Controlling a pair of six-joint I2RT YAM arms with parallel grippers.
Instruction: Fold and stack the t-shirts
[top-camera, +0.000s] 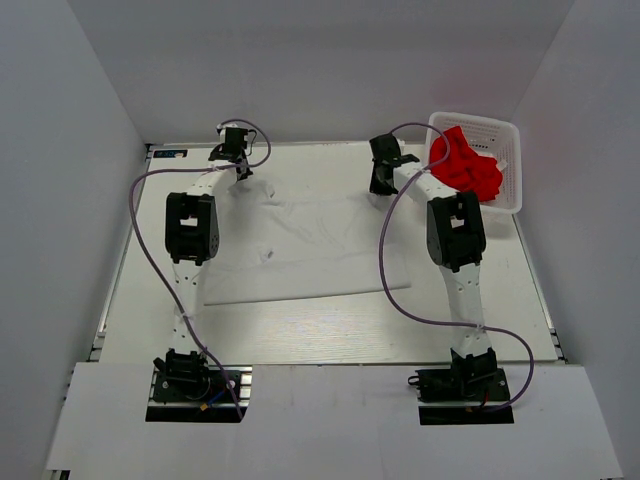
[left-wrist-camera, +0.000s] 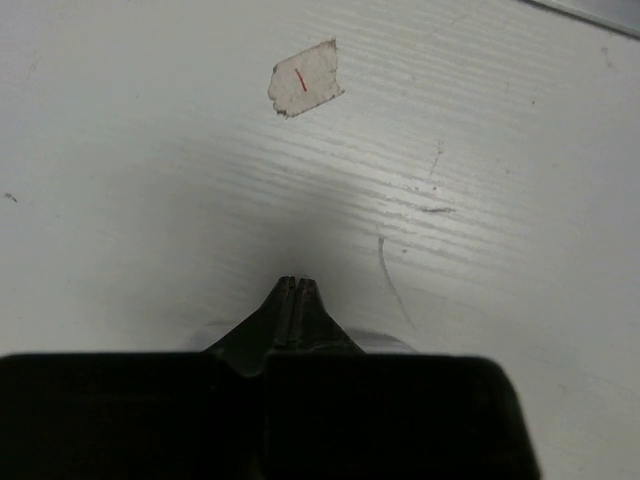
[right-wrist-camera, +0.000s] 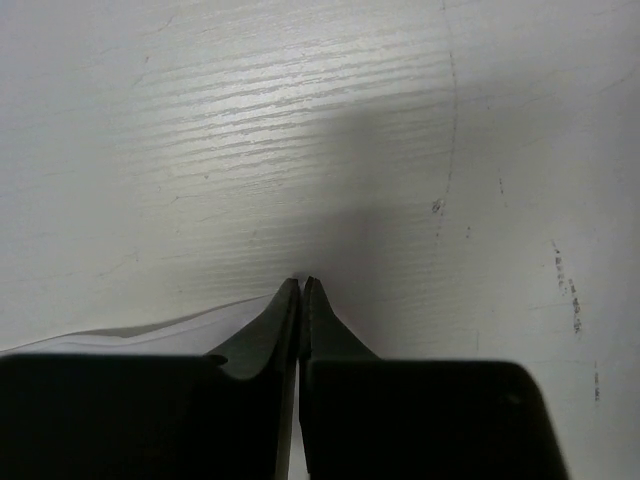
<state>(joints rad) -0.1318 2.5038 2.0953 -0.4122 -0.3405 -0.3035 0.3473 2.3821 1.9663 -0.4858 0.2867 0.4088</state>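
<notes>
Now both claws are down at the far edge of the plain white cloth t-shirt (top-camera: 310, 250), which lies spread flat across the middle of the white wood-grain table (top-camera: 300, 335). The left gripper (top-camera: 240, 170) sits by the shirt's far-left corner. The right gripper (top-camera: 381, 182) sits by its far-right corner, near the white plastic lattice basket (top-camera: 512, 150). That basket stands at the table's far-right corner with the crumpled bright red cloth t-shirt (top-camera: 468, 165) inside it.

Both pairs of jaws are pressed together with no gap. In the right wrist view a thin white cloth edge runs in under the black fingertips (right-wrist-camera: 287, 305), so that claw looks to have pinched the shirt. In the left wrist view the fingertips (left-wrist-camera: 308, 300) meet over what seems bare table, with only pale slivers either side and a torn scrap of tape with a red mark (left-wrist-camera: 305, 78) farther on. I cannot tell whether cloth is caught there.

The step in hand looks like straightening the shirt before the first fold, pulling the far edge out sideways. To do it well, both corners should rise together and only just clear of the table, so that an empty left claw shows at once. If it comes up bare, it should re-pinch before the right arm travels on, or the shirt will skew. The claws should ease apart until the held edge is taut, then lay it flat.
</notes>
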